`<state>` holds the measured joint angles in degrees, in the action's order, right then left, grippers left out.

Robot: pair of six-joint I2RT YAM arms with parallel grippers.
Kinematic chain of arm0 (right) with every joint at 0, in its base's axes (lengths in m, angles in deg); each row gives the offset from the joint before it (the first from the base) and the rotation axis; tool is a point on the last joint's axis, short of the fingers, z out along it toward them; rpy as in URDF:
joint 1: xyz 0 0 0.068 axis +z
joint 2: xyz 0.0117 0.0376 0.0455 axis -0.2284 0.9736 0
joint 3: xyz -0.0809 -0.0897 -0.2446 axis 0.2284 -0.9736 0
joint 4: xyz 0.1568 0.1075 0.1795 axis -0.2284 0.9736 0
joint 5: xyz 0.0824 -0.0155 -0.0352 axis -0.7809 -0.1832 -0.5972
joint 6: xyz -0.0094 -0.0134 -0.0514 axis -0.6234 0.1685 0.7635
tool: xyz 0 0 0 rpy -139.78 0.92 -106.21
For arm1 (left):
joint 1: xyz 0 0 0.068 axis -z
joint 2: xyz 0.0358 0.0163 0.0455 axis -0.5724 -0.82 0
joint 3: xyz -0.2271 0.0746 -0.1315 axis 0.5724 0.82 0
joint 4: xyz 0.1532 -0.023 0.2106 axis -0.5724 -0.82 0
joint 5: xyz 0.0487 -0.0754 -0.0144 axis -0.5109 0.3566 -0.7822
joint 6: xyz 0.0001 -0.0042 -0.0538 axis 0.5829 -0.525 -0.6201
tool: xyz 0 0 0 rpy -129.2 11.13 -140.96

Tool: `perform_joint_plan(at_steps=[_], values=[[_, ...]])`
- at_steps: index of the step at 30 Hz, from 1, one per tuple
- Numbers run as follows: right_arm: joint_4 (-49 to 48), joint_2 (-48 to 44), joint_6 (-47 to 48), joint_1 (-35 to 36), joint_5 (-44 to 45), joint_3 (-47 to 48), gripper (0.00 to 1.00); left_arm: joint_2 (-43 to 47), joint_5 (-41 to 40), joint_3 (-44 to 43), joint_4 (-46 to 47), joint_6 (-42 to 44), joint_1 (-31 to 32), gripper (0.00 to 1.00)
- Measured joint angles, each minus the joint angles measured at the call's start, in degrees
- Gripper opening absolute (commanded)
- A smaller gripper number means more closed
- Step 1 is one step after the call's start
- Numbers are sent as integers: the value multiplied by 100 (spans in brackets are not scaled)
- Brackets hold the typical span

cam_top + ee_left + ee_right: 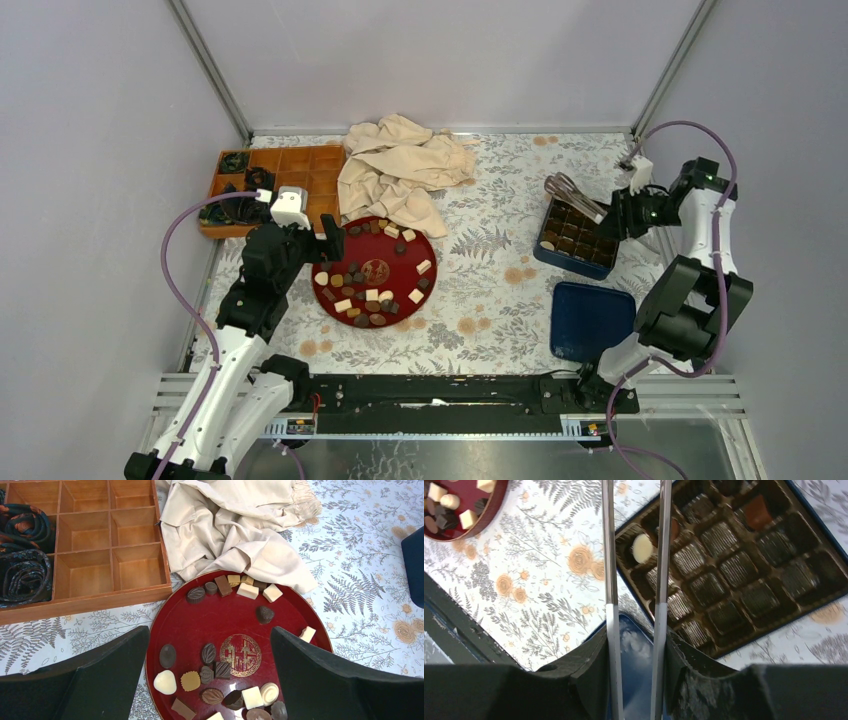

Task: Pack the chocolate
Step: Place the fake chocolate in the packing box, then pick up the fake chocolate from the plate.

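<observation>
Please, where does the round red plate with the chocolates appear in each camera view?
Top external: the red plate lies left of centre, just below the cream cloth.
Left wrist: the plate is at bottom centre, cut by the lower edge.
Right wrist: the plate is in the top left corner, only partly in view.
Shared landmark: the floral tablecloth under the plate.

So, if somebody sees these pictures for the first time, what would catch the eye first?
First, the round red plate left of centre, strewn with dark, brown and cream chocolates, the open left gripper at its edge. Then the right gripper holding metal tongs over the mostly empty chocolate box on the right. A crumpled beige cloth lies behind the plate.
</observation>
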<state>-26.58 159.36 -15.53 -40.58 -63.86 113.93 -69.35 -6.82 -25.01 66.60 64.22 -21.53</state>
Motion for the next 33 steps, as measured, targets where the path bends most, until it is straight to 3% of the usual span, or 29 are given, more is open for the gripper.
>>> perform_joint_plan(at_steps=[6, 15, 28, 33], values=[[-55, -87, -39, 758, -170, -50, 43, -13, -2, 0, 0, 0, 0, 98], [-380, -81, -446, 2439, -57, -37, 43, -17, -2, 0, 0, 0, 0, 98], [-835, 870, -1082, 4885, 1353, 555, 43, -50, -4, 0, 2, 0, 0, 98], [-868, 1237, -1266, 5333, 1753, 800, 43, -50, -4, 2, 0, 0, 0, 98]])
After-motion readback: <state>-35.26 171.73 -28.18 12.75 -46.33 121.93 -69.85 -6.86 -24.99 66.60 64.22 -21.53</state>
